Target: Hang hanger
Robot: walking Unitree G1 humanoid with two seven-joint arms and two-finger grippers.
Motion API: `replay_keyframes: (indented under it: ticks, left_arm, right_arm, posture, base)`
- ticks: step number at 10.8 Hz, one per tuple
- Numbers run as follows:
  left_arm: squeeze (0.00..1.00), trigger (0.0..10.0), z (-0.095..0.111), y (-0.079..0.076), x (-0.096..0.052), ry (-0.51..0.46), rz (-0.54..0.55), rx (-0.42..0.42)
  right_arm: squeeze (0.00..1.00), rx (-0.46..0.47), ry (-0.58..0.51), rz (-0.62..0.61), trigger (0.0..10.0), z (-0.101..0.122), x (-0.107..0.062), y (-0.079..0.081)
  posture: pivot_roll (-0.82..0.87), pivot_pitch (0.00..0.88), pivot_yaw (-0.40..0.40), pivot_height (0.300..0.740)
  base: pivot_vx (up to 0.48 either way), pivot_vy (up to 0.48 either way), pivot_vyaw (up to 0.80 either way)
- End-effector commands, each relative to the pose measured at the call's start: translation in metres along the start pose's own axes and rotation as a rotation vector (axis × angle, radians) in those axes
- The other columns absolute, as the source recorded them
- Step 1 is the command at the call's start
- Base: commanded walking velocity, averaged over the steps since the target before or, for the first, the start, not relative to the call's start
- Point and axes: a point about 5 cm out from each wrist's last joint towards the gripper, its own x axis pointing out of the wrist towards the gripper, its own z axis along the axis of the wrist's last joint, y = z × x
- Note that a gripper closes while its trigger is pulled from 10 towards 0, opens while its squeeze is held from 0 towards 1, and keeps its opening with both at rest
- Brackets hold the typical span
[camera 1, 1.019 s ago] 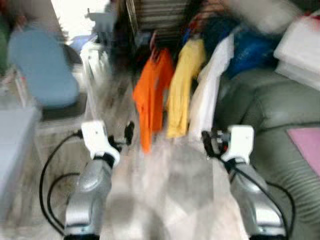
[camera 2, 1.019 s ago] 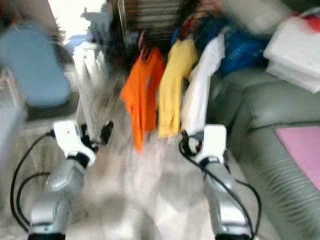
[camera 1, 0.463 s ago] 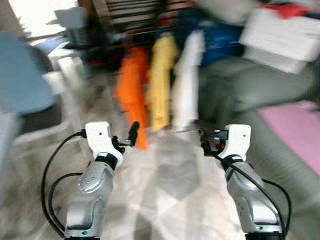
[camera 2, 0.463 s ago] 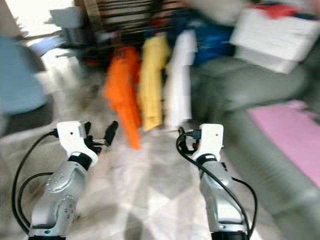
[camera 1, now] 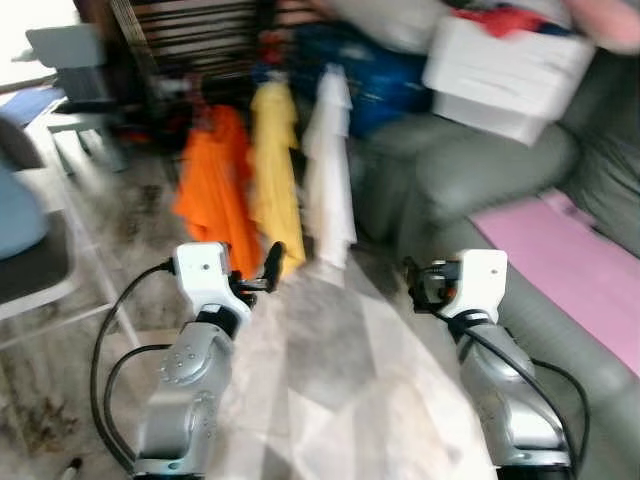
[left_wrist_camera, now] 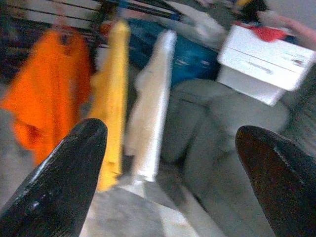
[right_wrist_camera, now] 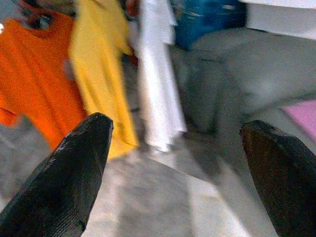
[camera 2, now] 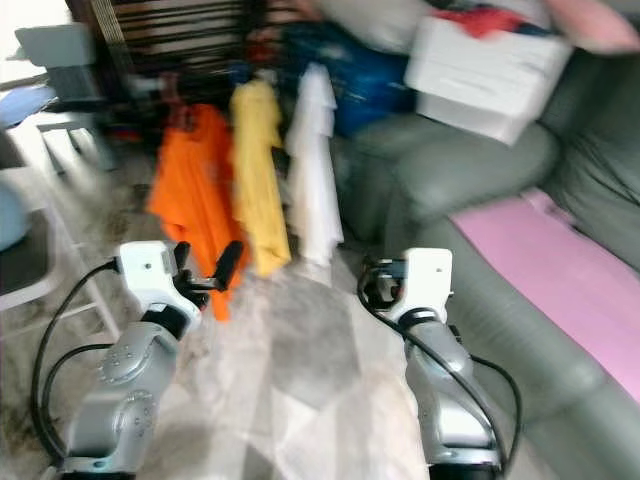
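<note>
Three garments hang side by side ahead of me: an orange shirt [camera 1: 212, 188], a yellow shirt [camera 1: 274, 170] and a white shirt [camera 1: 328, 165]. Their hangers and the rail are blurred at the top. My left gripper [left_wrist_camera: 170, 173] is held up in front of the orange and yellow shirts, open and empty. My right gripper [right_wrist_camera: 175, 173] is raised at the same height beside the sofa, also open and empty. Both stand well short of the clothes.
A grey-green sofa [camera 1: 470, 170] runs along the right with a pink cloth [camera 1: 560, 270] on its seat and a white box [camera 1: 505, 65] on its arm. A blue bundle [camera 1: 380, 70] sits behind the shirts. A chair [camera 1: 30, 250] stands at left. Pale tiled floor [camera 1: 330, 400] lies ahead.
The whole picture has slid left as the camera turned right: the shirts now sit left of centre and more of the sofa and pink cloth shows. Both arms keep their raised pose.
</note>
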Motion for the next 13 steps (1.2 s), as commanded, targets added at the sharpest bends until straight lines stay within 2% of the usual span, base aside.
replay_keyframes:
  ticks: [1, 13]
  left_arm:
    - [0.0, 10.0, 0.0029, -0.0045, 0.0007, -0.016, -0.011, -0.004]
    - [0.0, 10.0, 0.0003, -0.0081, 0.0018, -0.01, -0.013, -0.015]
  right_arm:
    - [0.0, -0.01, 0.008, -0.01, 10.0, -0.0006, -0.0007, -0.0042]
    - [0.0, -0.035, 0.017, -0.007, 10.0, -0.0038, -0.0013, -0.0033]
  posture:
    - [-0.12, 0.049, 0.015, 0.74]
    - [-0.12, 0.057, 0.013, 0.74]
  base:
    - [0.349, 0.0, 0.0]
    - [0.476, 0.0, 0.0]
